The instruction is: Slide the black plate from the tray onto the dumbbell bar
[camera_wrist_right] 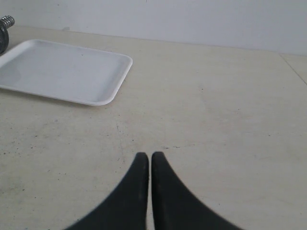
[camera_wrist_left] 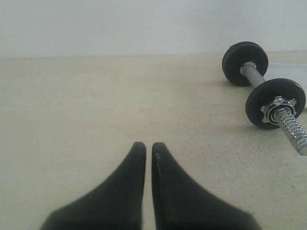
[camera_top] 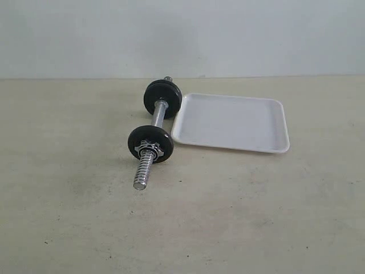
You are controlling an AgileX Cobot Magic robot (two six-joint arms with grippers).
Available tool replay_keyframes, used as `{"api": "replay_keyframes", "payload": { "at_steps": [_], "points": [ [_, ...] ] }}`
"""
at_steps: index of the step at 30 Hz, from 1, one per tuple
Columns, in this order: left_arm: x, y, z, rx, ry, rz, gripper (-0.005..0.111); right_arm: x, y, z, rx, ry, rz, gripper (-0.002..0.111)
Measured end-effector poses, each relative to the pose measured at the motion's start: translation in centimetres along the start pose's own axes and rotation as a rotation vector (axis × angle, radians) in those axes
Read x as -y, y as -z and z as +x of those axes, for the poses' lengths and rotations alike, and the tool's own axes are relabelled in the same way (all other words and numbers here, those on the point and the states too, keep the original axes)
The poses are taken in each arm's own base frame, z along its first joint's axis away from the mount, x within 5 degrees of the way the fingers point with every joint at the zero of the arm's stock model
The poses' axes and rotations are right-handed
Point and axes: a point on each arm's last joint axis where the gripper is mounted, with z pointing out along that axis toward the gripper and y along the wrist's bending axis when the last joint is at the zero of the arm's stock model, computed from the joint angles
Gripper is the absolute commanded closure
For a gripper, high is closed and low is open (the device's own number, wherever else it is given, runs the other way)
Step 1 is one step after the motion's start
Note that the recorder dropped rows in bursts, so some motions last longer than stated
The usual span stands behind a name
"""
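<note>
Tray (camera_top: 228,121) holds nothing. The black plate (camera_top: 163,96) is judged to be in the stack at the far end of the dumbbell bar (camera_top: 159,112), beside the tray; which disc, cannot tell. Near disc (camera_top: 151,144) is locked by a star nut (camera_top: 149,149). Left gripper (camera_wrist_left: 148,145) and right gripper (camera_wrist_right: 149,155) are pressed together, empty, clear of the work: task looks done.

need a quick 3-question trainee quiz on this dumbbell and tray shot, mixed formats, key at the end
1. True or false: a black plate lies in the tray.
2. The star-shaped nut on the dumbbell bar sits: A) on the threaded end nearer the exterior camera; B) on the smooth middle; C) off the bar, on the table.
3. Fill in: the left gripper and the right gripper are both ____.
Key: 1 false; 2 A; 3 shut, holding nothing.
</note>
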Motion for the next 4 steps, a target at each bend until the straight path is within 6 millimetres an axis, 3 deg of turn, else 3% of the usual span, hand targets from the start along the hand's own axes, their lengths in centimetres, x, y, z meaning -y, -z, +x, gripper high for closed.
{"api": "replay_keyframes", "payload": {
  "at_steps": [4],
  "points": [
    [0.0, 0.0, 0.0, 0.0, 0.0, 0.0, 0.102, 0.0, 0.0, 0.0, 0.0, 0.0, 0.0, 0.108]
  ]
}}
